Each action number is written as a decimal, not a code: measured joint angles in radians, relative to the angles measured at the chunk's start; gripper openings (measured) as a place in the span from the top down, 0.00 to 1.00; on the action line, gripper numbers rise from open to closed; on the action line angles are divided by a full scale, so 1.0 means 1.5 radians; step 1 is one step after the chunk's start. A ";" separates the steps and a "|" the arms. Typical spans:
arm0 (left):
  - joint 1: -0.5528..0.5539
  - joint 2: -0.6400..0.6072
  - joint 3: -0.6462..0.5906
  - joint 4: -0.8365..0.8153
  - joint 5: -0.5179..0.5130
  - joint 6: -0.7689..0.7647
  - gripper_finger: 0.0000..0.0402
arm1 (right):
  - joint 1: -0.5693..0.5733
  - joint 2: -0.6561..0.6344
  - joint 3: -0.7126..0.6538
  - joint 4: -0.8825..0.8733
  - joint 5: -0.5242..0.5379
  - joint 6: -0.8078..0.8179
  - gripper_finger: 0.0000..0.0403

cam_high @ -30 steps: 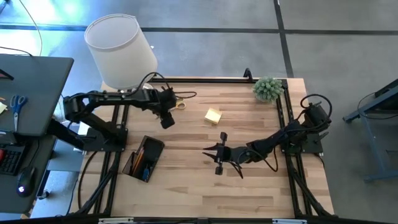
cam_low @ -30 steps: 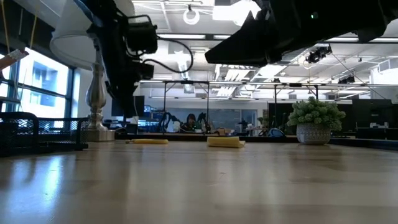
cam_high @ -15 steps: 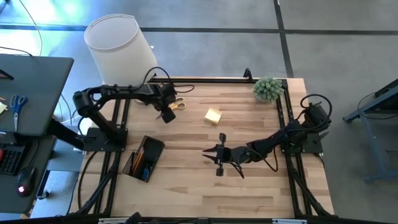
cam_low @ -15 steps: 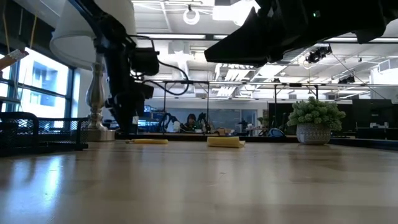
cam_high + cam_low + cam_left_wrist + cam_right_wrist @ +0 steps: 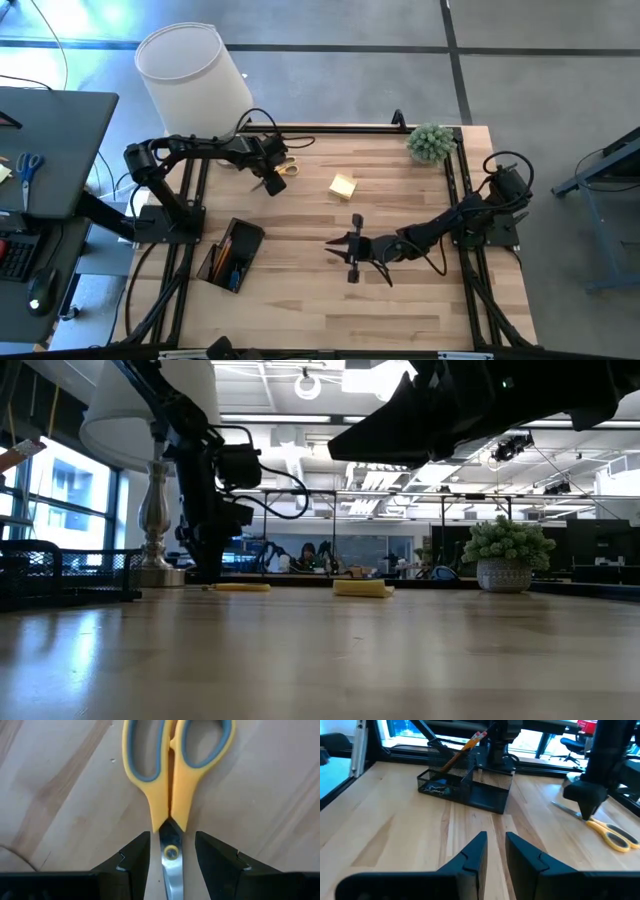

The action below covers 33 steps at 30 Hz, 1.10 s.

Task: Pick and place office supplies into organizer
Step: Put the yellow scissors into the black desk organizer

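1. Left gripper (image 5: 171,851) of mine hangs spread astride the pivot of the yellow-handled scissors (image 5: 174,780), at the far left of the table (image 5: 400,310).
2. I should lower squarely and pinch the blades by the pivot.
3. Their long axis lies between my fingers (image 5: 134,855), handles pointing away.

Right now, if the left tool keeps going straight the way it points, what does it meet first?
The yellow scissors. The left tool sits open over them, one finger on each side of the pivot screw, so going straight on it would likely reach the scissors at the pivot, then the table. The height above them is unclear.
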 joint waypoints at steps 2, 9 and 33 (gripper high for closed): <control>0.002 0.006 0.000 0.006 0.005 0.000 0.64 | 0.000 0.000 0.000 0.000 -0.005 0.001 0.85; 0.015 0.033 0.001 0.006 0.046 -0.001 0.64 | 0.000 0.000 0.000 0.000 -0.011 0.014 0.85; 0.013 0.039 0.001 0.014 0.044 0.055 0.93 | 0.000 0.000 0.000 0.000 0.004 0.047 0.85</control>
